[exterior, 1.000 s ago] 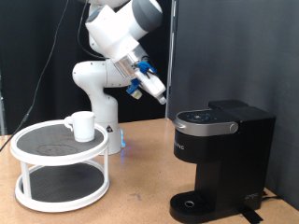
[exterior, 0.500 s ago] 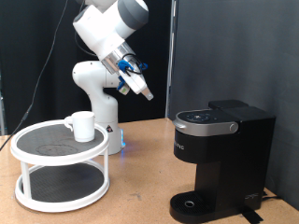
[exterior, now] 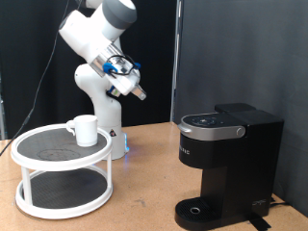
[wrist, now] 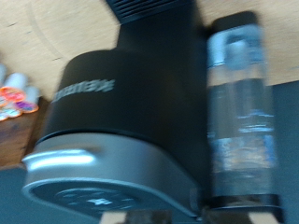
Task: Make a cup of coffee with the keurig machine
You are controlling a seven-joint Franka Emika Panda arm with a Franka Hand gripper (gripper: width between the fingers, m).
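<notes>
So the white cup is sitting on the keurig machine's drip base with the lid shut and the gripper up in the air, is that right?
Not quite. The exterior view shows the cup on the top tier of the white two-tier stand, not on the drip base. The rest holds: the keurig machine has its lid shut, and the gripper is up in the air.

wrist view motion-blurred, keurig machine base cropped, hand fingers too small to read

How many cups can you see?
1. The white cup sits on the top shelf of the round white two-tier stand, at the exterior view's left, away from the keurig machine. Others could be hidden; none show.
</notes>
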